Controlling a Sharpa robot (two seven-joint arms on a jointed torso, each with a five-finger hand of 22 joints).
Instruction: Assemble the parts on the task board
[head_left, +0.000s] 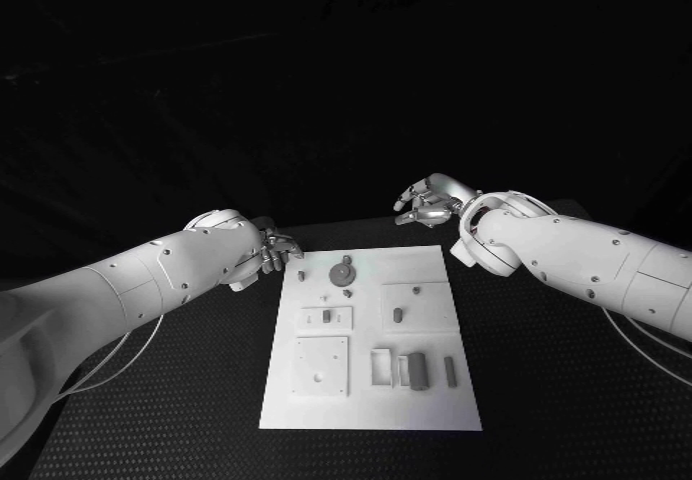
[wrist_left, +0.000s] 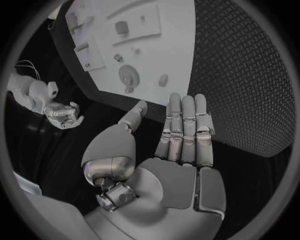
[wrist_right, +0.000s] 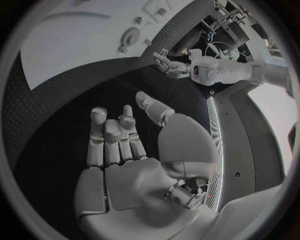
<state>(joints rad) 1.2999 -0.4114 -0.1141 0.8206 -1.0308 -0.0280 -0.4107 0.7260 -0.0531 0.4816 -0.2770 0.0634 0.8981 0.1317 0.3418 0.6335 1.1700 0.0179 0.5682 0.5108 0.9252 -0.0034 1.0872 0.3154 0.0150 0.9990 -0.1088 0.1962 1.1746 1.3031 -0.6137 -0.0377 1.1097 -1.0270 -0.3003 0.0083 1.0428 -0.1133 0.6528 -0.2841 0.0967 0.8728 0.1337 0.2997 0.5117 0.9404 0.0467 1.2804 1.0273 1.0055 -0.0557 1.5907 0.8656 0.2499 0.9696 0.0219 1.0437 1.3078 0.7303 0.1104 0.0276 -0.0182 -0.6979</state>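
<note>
The white task board lies in the middle of the black table. On it are a round disc part, a dark cylinder, a slim pin and several small pieces. My left hand hovers just off the board's far left corner, fingers stretched out straight and holding nothing. My right hand hangs beyond the board's far right corner, open and empty. The left wrist view looks along the board with the disc part; the right wrist view shows the board and the disc.
A square plate with a small hole and a framed recess sit at the board's near end. Black textured table surrounds the board on all sides. Thin cables trail under both forearms.
</note>
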